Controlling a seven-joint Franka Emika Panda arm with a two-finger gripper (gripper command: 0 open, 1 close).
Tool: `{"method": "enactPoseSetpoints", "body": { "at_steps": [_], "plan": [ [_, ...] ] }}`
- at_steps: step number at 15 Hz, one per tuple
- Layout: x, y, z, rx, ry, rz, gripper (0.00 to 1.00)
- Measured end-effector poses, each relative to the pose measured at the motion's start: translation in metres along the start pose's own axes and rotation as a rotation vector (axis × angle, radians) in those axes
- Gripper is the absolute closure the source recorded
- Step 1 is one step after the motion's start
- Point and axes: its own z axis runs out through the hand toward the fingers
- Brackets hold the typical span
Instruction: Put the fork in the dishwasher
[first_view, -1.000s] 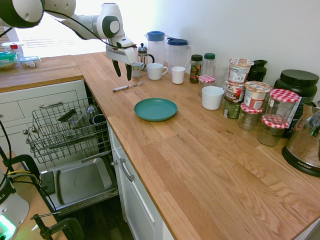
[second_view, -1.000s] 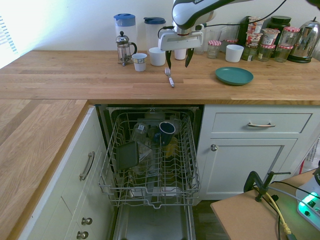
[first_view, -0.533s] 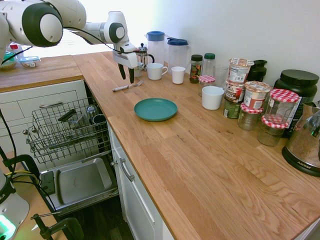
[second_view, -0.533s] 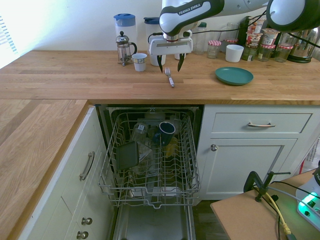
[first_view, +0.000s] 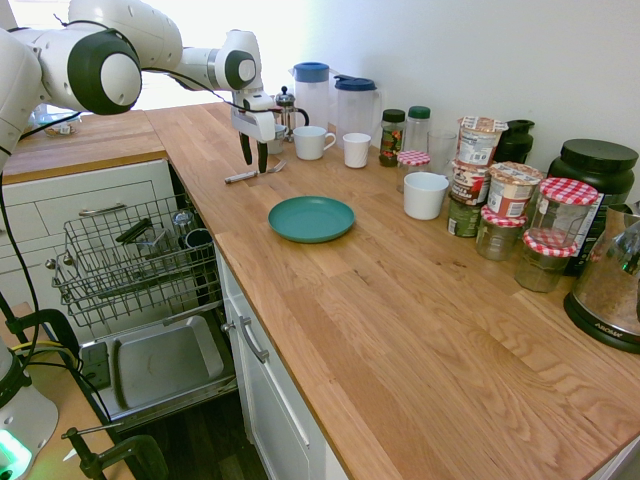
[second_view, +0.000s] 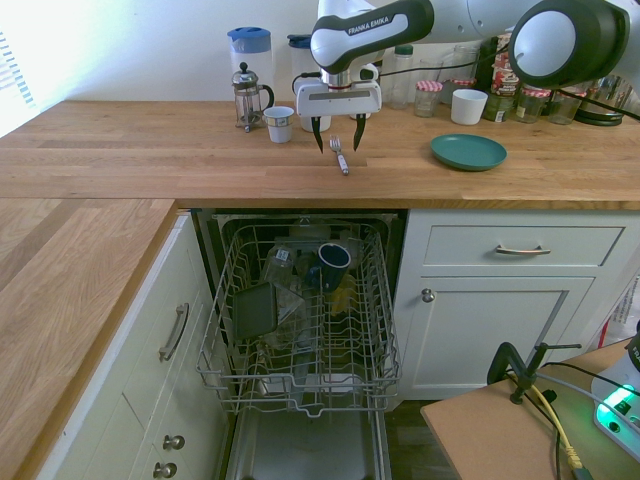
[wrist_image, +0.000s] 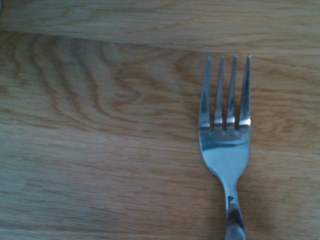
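Note:
The fork (first_view: 240, 177) lies flat on the wooden counter, small and silver, also seen in the second exterior view (second_view: 343, 164). My gripper (first_view: 252, 160) hangs open high over its tine end, holding nothing (second_view: 338, 142). The wrist view shows the fork (wrist_image: 225, 150) close up on the bare wood. Below the counter the dishwasher (second_view: 300, 330) stands open, its grey wire rack (first_view: 130, 260) pulled out over the dropped door (first_view: 160, 365).
A teal plate (first_view: 311, 218) lies to one side of the fork. A French press (second_view: 250, 97), a small cup (second_view: 279, 124), white mugs (first_view: 312, 142) and jugs stand behind the gripper. Several jars crowd the far counter. A dark mug (second_view: 333, 265) sits in the rack.
The gripper has shifted sideways along the counter and come down, from beside the fork to above it, staying open. The fork has not moved.

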Motion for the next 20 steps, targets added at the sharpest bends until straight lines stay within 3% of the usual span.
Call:
{"method": "enactPoseSetpoints", "body": {
  "at_steps": [4,5,20],
  "plan": [
    [0.002,-0.002,0.004,-0.001,-0.003,0.003,0.0],
    [0.002,-0.002,0.004,-0.004,-0.006,0.003,1.0],
    [0.014,0.0,0.014,-0.009,-0.037,0.006,1.0]
  ]
}}
